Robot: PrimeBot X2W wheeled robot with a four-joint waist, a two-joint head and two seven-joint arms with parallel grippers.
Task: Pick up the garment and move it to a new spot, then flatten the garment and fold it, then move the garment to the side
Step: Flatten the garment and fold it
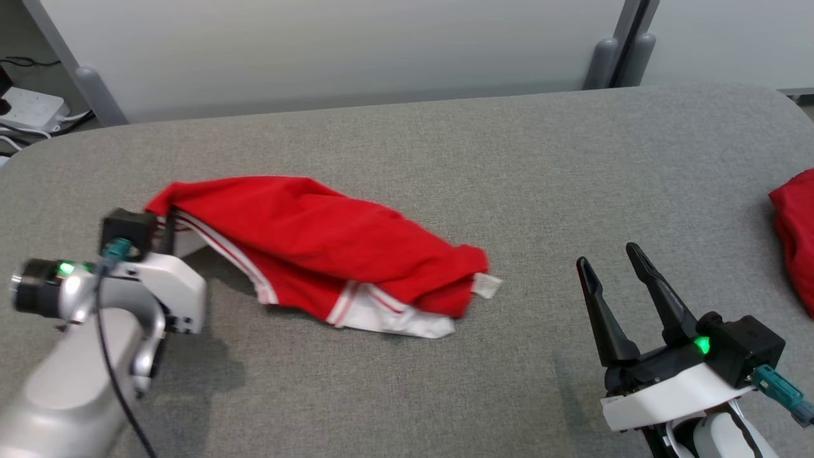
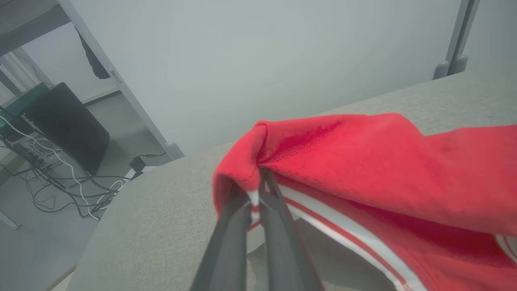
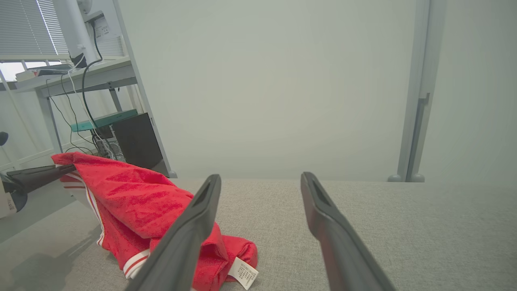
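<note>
Grey fabric-covered table (image 1: 407, 140) before a pale partition wall, the red, white-striped garment (image 1: 318, 242) lying crumpled left of centre. The left gripper (image 2: 256, 190), jaws clamped on the hem at the garment's left corner, holds that corner raised off the surface, a grip suited to carrying it to a new spot. The right gripper (image 1: 607, 254) hovers apart to the right, jaws wide and empty, presumably free to take a second corner.
</note>
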